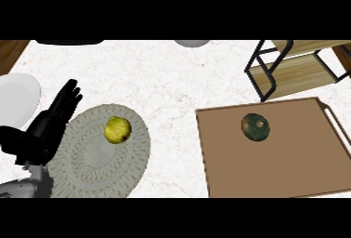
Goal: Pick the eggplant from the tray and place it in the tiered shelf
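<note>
Reaching for the wrong piece is the main risk: the dark green eggplant lies on the brown tray, while a yellow fruit sits on the woven mat beside the left hand, whose fingers are straight and hold nothing. The tiered shelf stands behind the tray; no right hand shows.

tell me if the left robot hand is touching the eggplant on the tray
Apart. The head view shows the left robot hand at the woven mat's left edge, while the eggplant lies alone on the tray far right.
</note>
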Controlling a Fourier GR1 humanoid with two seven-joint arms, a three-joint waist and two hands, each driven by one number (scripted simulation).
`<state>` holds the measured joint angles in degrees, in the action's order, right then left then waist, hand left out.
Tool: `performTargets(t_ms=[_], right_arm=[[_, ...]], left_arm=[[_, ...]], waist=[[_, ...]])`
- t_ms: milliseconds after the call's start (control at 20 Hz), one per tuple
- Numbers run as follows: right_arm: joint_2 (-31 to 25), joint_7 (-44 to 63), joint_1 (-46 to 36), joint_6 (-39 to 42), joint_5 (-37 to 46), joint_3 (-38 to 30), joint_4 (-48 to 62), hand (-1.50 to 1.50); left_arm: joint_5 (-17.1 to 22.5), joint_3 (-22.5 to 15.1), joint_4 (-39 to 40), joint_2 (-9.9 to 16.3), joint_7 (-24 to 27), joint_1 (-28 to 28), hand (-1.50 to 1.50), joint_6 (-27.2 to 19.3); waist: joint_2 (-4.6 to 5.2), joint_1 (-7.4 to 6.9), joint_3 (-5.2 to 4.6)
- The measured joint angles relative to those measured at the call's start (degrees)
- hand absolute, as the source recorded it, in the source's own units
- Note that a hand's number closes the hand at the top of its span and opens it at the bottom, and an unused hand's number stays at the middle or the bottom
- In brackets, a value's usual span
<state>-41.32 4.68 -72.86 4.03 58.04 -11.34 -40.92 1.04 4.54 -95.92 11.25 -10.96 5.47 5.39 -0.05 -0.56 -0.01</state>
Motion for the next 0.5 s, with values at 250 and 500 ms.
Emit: performTargets(t_ms=[250,500], right_arm=[[-2.4,4.7,-4.1,2.3,-6.2,-7.5,-1.2,-1.50],[-7.1,11.9,-7.7,5.0,-13.0,-16.9,0.3,-1.50]], left_arm=[[-0.2,0.1,0.0,-0.2,1.2,-1.6,0.00,0.1],[-0.3,0.3,-0.3,-0.2,1.0,-1.7,0.00,0.0]], waist=[[-0.20,0.40,-0.02],[-0.34,0.85,0.00]])
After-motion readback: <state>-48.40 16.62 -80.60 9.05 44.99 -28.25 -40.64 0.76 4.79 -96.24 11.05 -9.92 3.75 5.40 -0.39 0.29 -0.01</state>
